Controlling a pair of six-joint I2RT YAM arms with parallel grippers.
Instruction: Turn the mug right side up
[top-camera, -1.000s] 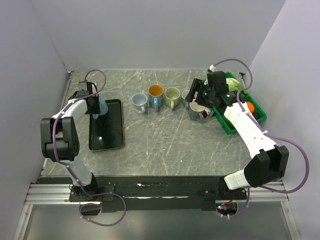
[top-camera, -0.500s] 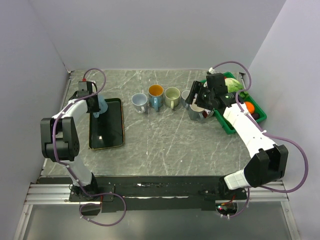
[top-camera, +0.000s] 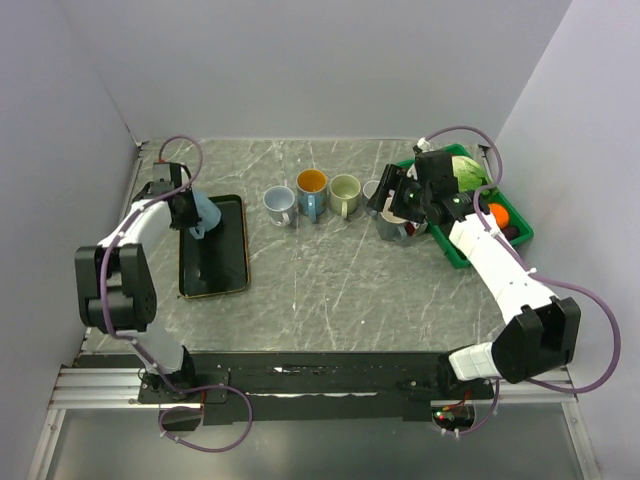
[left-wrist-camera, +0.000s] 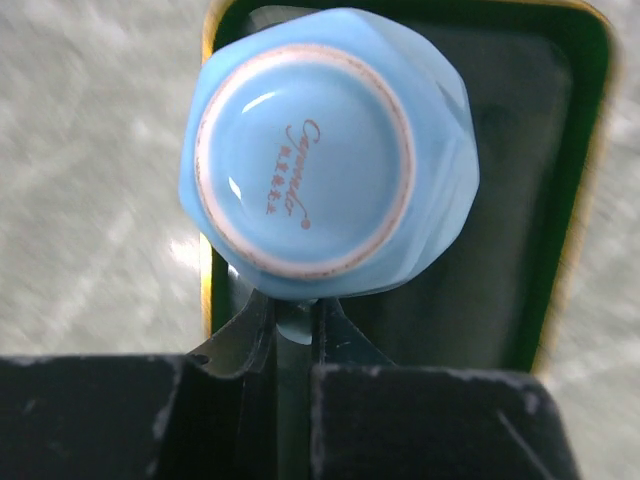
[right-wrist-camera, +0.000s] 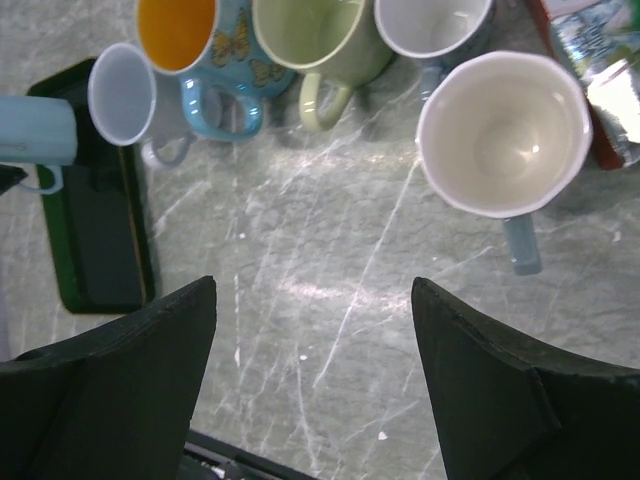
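The light blue mug (left-wrist-camera: 325, 150) is upside down over the far end of the dark tray (left-wrist-camera: 560, 180), its ringed base facing the left wrist camera. My left gripper (left-wrist-camera: 295, 315) is shut on the mug's handle, which is pinched between the two fingers. From above, the mug (top-camera: 204, 211) sits at the tray's (top-camera: 213, 272) far left corner, with the left gripper (top-camera: 187, 210) beside it. It also shows at the left edge of the right wrist view (right-wrist-camera: 35, 130). My right gripper (right-wrist-camera: 313, 285) hangs open over bare table with nothing between its fingers.
Several upright mugs stand in a row mid-table: a white one (right-wrist-camera: 122, 95), a butterfly one with orange inside (right-wrist-camera: 185, 30), a pale green one (right-wrist-camera: 310, 35) and a grey-blue one (right-wrist-camera: 503, 130). A green bin (top-camera: 462, 252) of vegetables sits at the right.
My left jaws have closed onto the mug's handle. The left arm's elbow has swung outward a little. The right gripper has stayed about where it was, still open.
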